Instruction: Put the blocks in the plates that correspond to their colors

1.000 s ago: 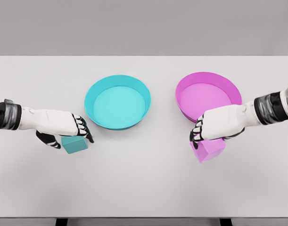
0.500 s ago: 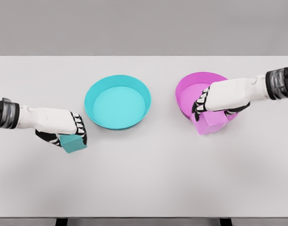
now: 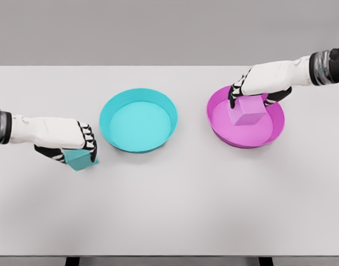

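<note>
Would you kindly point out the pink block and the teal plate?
pink block [image 3: 248,113], head view, on its front face.
teal plate [image 3: 138,124], head view, on its bare inner floor.

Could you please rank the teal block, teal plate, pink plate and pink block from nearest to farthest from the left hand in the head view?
1. teal block: grasped in the left hand, at the left.
2. teal plate: just right of that hand.
3. pink plate and pink block: far right, overlapping, too close to call.
</note>
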